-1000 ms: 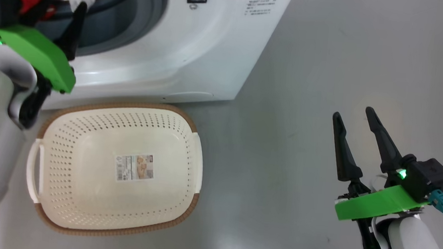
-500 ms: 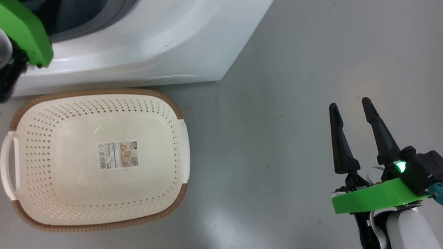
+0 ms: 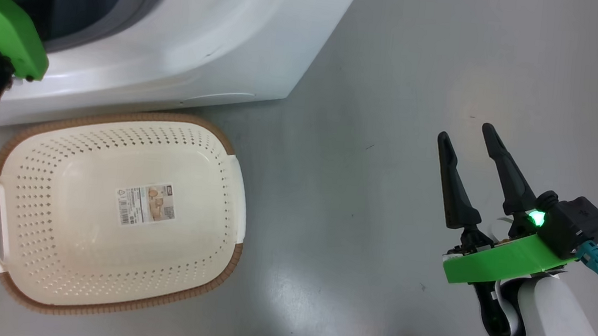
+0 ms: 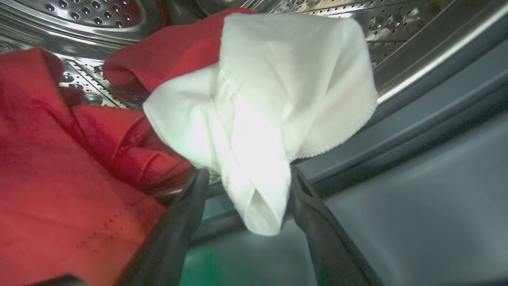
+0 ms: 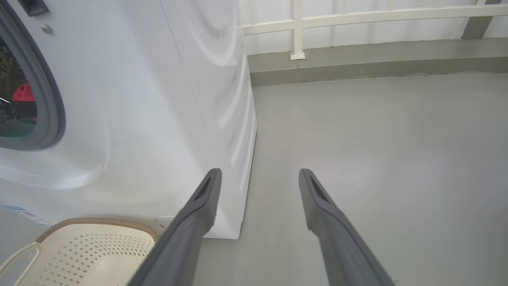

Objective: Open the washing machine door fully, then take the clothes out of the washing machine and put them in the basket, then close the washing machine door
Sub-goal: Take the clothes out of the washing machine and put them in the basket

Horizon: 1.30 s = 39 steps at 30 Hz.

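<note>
"Since the washing machine [image 3: 191, 34] is the largest item, state first why it stands as it does."

"Noted. It stands on the floor [image 3: 395, 62] with its round mouth uncovered toward me, so I judge the door step done and unloading in hand. The basket [image 3: 53, 255] sits on the floor just beside the machine's foot, below the mouth, with nothing in it but its label. I judge it is set there so that a garment lifted out has a short way down."

"And the load?"

"The clothes [image 4: 119, 139] are inside the drum [image 4: 99, 16]. Red garments [image 4: 47, 198] are heaped to one side. A white cloth [image 4: 262, 99] lies over them, one corner hanging down in front of the grey gasket [image 4: 416, 131] at the lip."

"Left jaws."

"Left jaws are at the mouth, pointing into the drum. The fingers [image 4: 182, 222] are spread wide, and the hanging corner of the white cloth lies in the gap between them. One finger looks to touch the cloth's edge; the other stands apart from it. Nothing is pinched. I judge this placing is meant for shutting on that corner."

"Right jaws."

"Right jaws hang over bare floor, well apart from machine and basket. The fingers [image 3: 451, 187] are spread, holding nothing and touching nothing. I judge them parked clear of the work."
</note>
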Tool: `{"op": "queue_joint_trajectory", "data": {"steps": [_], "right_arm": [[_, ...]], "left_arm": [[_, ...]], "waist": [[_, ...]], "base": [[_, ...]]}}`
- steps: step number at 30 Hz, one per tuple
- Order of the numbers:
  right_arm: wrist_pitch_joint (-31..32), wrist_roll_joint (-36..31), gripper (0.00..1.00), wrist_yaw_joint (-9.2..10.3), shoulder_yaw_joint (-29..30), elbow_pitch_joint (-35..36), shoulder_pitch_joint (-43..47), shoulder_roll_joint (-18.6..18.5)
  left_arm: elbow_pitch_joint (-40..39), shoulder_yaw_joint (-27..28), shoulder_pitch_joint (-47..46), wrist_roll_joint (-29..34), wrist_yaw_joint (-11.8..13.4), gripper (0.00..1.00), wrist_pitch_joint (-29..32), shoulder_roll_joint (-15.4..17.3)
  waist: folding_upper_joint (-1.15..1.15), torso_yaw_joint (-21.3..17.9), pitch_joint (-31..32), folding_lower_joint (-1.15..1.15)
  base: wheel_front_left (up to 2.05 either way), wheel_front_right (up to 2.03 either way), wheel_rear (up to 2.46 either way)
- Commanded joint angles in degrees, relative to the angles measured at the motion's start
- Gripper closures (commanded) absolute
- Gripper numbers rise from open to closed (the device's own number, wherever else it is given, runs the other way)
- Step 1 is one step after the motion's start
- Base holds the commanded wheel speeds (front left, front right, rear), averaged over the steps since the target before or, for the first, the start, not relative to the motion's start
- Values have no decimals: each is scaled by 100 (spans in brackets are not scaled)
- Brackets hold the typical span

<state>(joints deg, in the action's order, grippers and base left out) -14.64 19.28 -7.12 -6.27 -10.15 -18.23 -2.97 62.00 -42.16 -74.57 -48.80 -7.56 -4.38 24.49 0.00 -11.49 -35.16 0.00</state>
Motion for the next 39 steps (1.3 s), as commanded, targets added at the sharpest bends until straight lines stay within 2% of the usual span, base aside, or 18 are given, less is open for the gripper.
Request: {"op": "queue_joint_trajectory", "data": {"steps": [1,4,5,6,8,10,11,20,28,33,39], "right_arm": [[-36,57,0,-36,-120,126,-30,9],[-36,68,0,-36,-134,117,-36,9],[-36,72,0,-36,-138,117,-37,9],[-36,75,0,-36,-142,116,-38,9],[-36,79,0,-36,-148,112,-36,9],[-36,81,0,-36,-153,111,-33,9],[-36,80,0,-36,-152,114,-30,9],[-36,36,0,-36,-106,104,-3,9],[-36,-8,0,-36,-70,50,51,9],[-36,-58,0,-36,-3,24,86,9],[-36,-120,0,-36,81,12,178,9]], "left_arm": [[-23,58,-227,-85,8,0,-87,288],[22,-18,-281,-156,8,0,-210,291],[35,-46,-300,-177,8,12,-246,291],[53,-75,-315,-196,8,33,-284,291],[90,-132,-333,-239,8,82,-340,282],[103,-185,-343,-292,8,97,-400,266],[100,-215,-341,-323,8,100,-422,257],[137,-390,-298,-587,8,100,-769,209],[53,-201,-54,-734,8,100,-1051,178],[-494,582,312,-353,44,100,-1059,269],[-1395,1815,1239,498,188,100,-1061,143]], "waist": [[0,-17,-1,0],[0,-35,-3,0],[0,-38,-6,0],[0,-41,-5,0],[0,-46,0,0],[0,-50,5,0],[0,-51,9,0],[0,2,113,0],[0,128,346,0],[0,240,504,0],[0,356,718,0]], "base": [[0,0,0],[0,0,0],[0,0,0],[0,0,0],[0,0,0],[0,0,0],[0,0,0],[0,0,0],[0,0,0],[0,0,0],[0,0,0]]}}
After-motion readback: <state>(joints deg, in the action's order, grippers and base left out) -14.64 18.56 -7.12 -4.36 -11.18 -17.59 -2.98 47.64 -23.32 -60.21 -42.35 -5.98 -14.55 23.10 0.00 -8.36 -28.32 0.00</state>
